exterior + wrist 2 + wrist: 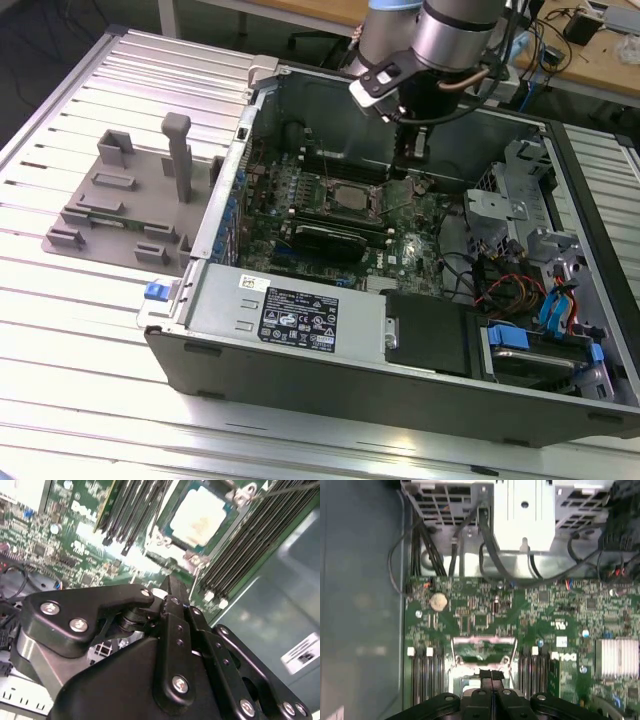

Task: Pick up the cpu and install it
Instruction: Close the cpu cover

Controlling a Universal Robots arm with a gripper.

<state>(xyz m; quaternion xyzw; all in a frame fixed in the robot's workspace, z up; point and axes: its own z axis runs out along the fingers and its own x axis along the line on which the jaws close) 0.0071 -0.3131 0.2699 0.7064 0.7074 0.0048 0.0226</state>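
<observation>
While the hand (171, 582) hangs clenched on nothing near the socket (156, 539), the cpu (202, 522) lies flat in that socket: silver top, thin tan-green rim; exterior view adds a grey fixture (130, 205) on the tabletop (80, 330), at the exterior view's left of the case (300, 320); first wrist view adds a coin cell (437, 601).
</observation>
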